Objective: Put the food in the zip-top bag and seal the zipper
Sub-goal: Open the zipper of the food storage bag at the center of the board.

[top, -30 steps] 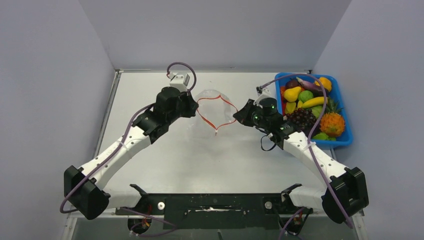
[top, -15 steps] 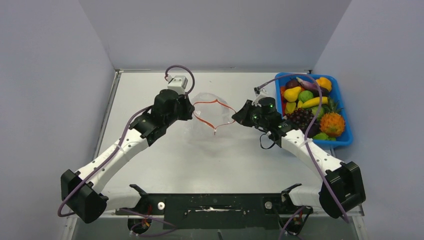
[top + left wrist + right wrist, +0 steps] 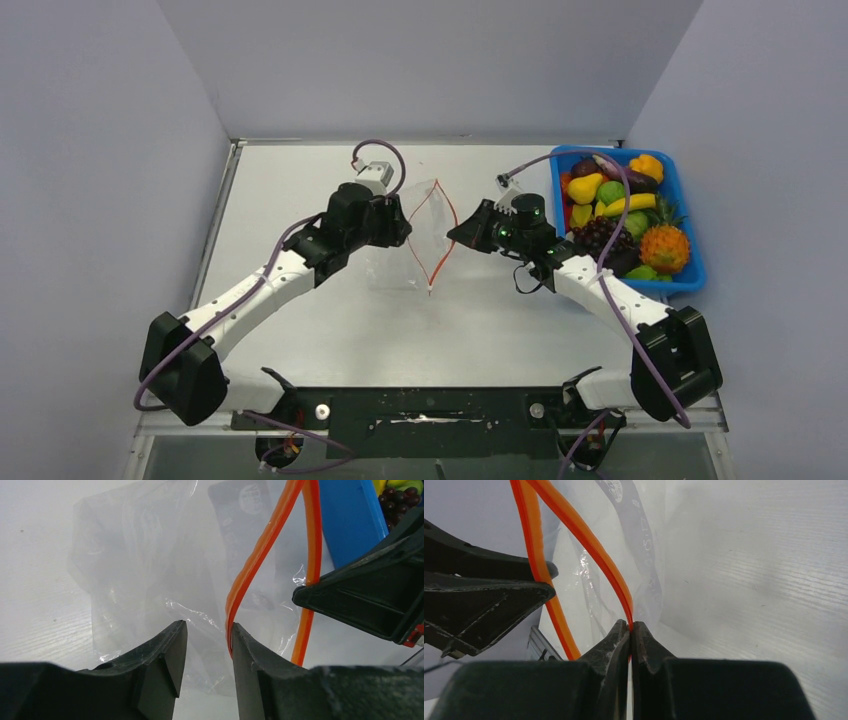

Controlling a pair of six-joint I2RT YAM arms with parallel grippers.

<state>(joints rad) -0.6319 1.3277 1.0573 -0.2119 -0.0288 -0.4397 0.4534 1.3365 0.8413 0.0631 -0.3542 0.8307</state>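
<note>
On table [image 3: 300,190], one zip-top bag [image 3: 392,266], right pincer [image 3: 630,625] clamping zipper [image 3: 589,550], left pincer [image 3: 207,626] parted

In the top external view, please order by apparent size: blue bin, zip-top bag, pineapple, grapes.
1. blue bin
2. zip-top bag, its clear edges hard to trace
3. pineapple and grapes: about alike, grapes partly hidden, so unranked

Surface: pale grey matte table [image 3: 330,320], raised rim at left and far edges. Far right corner: blue rectangular plastic bin [image 3: 686,200], colourful toy fruit [image 3: 665,248] piled inside. Mid-table: clear crinkly zip-top plastic bag [image 3: 395,265], lower part touching surface, mouth raised. Near edge: black mounting bar [image 3: 430,410].
</note>
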